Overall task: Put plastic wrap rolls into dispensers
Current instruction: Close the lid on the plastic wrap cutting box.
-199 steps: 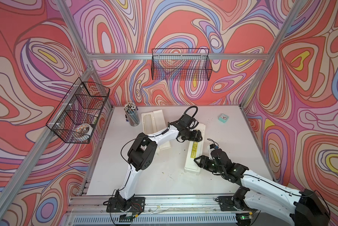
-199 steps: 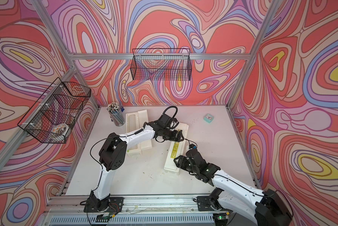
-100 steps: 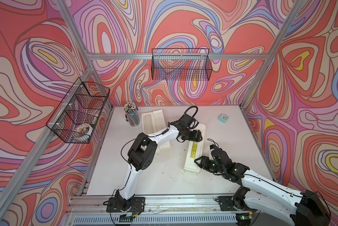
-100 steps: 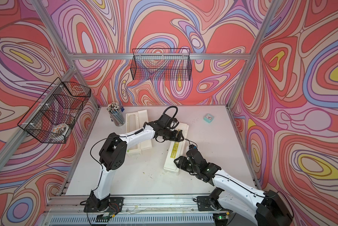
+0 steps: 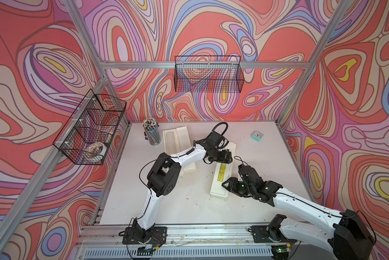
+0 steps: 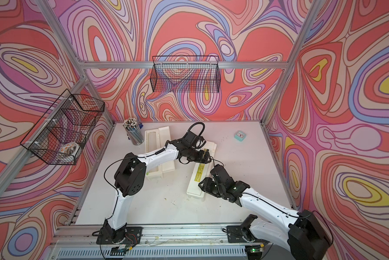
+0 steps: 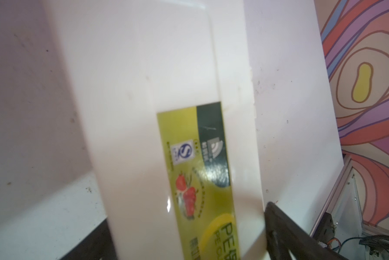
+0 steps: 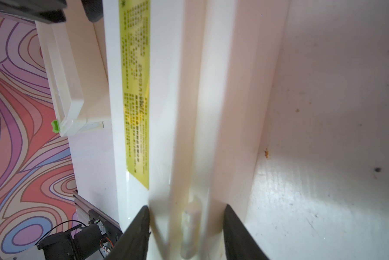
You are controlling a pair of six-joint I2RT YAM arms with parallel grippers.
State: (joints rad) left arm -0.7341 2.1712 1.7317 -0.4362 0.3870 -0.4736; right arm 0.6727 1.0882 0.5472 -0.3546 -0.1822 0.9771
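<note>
Right pincer (image 8: pixel 185 211) is clamped across the near end of the long cream-white plastic dispenser box (image 5: pixel 221 174) that carries a yellow label strip, with one black finger (image 8: pixel 139 227) against each side of a raised ridge of that box. Left pincer (image 5: pixel 228 157) sits over the far end of the same dispenser with its jaws spread wide, a finger (image 7: pixel 279 225) on either side of the box width (whether they press on the plastic cannot be told). This dispenser lies slantwise near the middle of the white table (image 5: pixel 189 202), label side up. A second cream-white dispenser (image 5: pixel 177 140) lies open and flat toward the back left, partly under the left arm and near the clear cup of pencils (image 5: pixel 152 135); its small green slider (image 8: pixel 55 126) shows in the right wrist view. A pale rounded stub (image 8: pixel 190 216) shows between the right fingers, too blurred to identify as a roll. A small teal clock (image 5: pixel 257 136) stands well apart at the back right.
</note>
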